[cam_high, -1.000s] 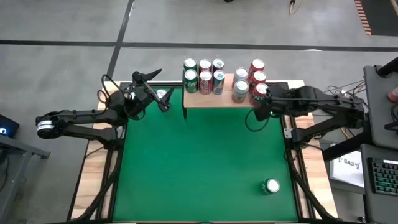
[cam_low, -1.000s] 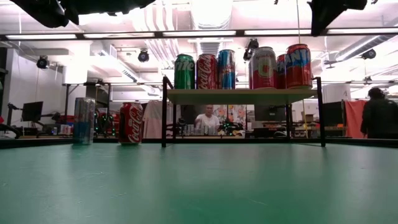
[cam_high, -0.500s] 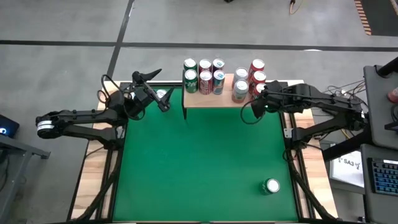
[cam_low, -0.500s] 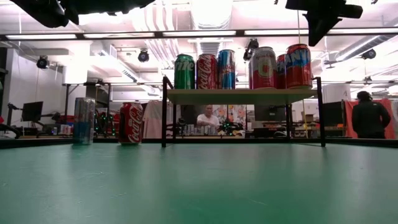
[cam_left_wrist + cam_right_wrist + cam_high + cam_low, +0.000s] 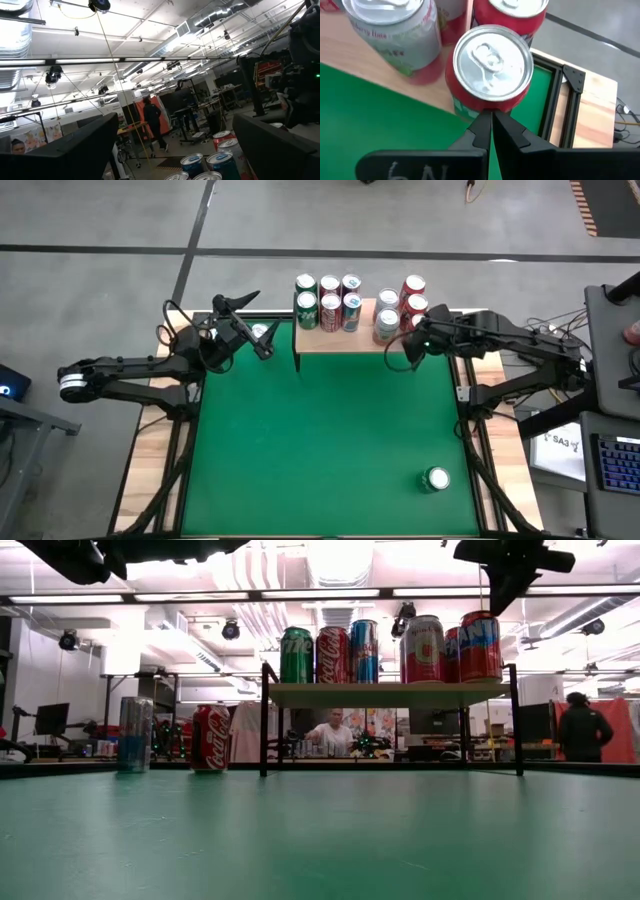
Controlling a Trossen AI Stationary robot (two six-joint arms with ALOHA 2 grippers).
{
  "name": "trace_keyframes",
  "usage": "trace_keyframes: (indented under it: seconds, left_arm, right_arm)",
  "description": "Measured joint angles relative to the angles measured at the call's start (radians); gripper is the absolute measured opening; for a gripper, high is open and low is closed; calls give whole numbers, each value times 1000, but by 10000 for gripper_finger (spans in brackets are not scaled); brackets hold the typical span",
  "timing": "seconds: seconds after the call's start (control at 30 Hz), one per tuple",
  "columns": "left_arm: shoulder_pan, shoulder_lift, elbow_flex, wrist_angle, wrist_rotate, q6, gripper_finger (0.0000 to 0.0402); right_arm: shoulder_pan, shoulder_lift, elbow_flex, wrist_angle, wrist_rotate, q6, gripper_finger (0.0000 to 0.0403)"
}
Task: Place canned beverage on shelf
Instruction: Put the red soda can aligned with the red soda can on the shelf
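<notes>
Over on the left, the left gripper hangs with jaws spread wide and empty, just beside the shelf's left end, above two cans standing on the green table. Centre stage, the shelf carries two clusters of cans on its wooden board. On the right, the right gripper has its fingers pressed together, empty, right in front of a red can at the shelf's right end. One green-topped can stands alone on the table, well apart.

Wooden-topped shelf holds upright cans; one green can stands apart.
</notes>
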Motion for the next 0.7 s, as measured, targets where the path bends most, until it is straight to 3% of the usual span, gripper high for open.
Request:
trace_keyframes:
  seconds: [0.7]
  left_arm:
    - [0, 0, 0, 0, 0, 1, 378]
  right_arm:
    - [-23, 0, 0, 19, 53, -44, 9]
